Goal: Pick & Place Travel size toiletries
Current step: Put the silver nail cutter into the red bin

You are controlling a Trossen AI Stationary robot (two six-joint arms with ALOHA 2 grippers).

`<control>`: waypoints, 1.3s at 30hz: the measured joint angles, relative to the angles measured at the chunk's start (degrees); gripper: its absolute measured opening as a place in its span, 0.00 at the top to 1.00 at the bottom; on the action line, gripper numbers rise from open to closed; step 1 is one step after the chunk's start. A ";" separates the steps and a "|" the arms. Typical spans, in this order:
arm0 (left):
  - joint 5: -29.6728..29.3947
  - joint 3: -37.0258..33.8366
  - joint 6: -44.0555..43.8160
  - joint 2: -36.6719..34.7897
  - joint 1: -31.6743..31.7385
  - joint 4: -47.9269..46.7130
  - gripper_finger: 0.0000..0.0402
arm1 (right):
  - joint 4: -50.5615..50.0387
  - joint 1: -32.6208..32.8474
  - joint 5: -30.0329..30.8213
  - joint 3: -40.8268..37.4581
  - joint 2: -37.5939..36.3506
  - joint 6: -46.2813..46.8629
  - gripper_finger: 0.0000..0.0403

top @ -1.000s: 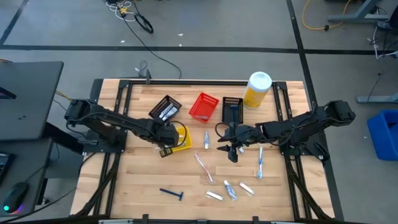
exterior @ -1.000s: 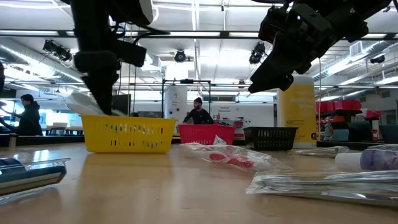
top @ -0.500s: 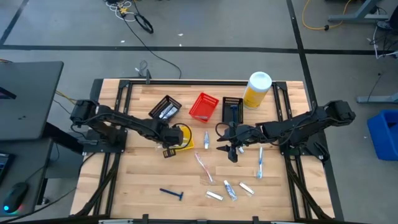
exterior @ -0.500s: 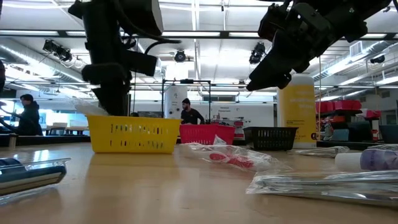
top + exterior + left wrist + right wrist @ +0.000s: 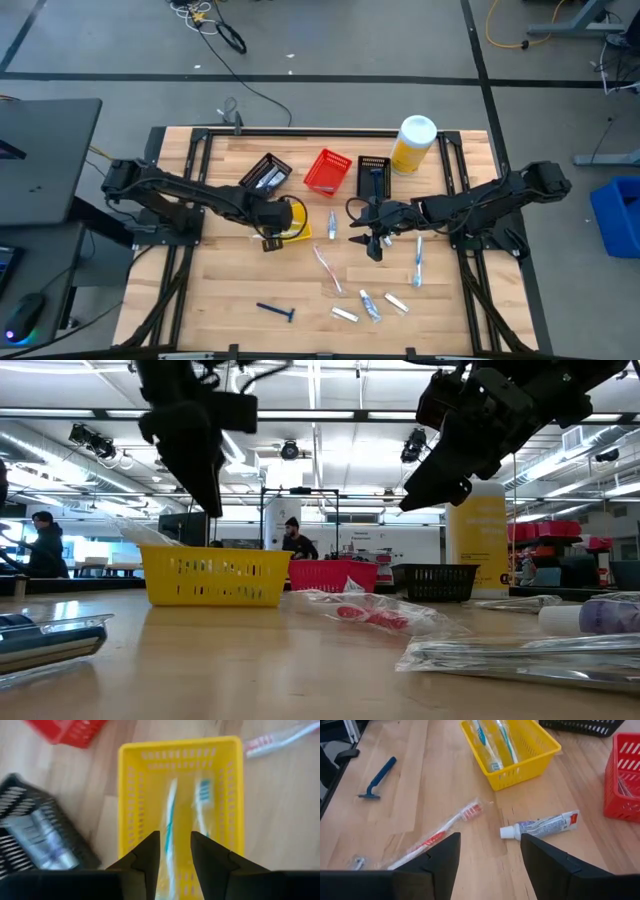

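Note:
Two wrapped toothbrushes (image 5: 170, 820) lie in the yellow basket (image 5: 292, 222). My left gripper (image 5: 175, 852) hovers open and empty above that basket, also seen in the low view (image 5: 210, 500). My right gripper (image 5: 490, 847) is open and empty, held above the table's middle (image 5: 372, 245). Under it, a red-marked wrapped toothbrush (image 5: 445, 832) and a white tube (image 5: 540, 826) lie flat on the wood. Another toothbrush (image 5: 418, 260), small tubes (image 5: 370, 304) and a dark blue razor (image 5: 275, 311) lie nearer the near edge.
A black basket with tubes (image 5: 265, 175), a red basket (image 5: 328, 170) and a black basket with a razor (image 5: 373, 175) stand in a row toward the far edge. The big yellow bottle (image 5: 413, 143) stands at the far right. Bare wood shows at the near left.
My left gripper has risen a little higher above the yellow basket. The wrapped toothbrushes have stayed in the basket. My right gripper has kept still.

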 joint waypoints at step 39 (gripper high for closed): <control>2.88 -21.75 4.24 -4.33 -8.91 44.64 0.74 | -17.66 4.50 6.04 -0.02 0.00 14.65 0.44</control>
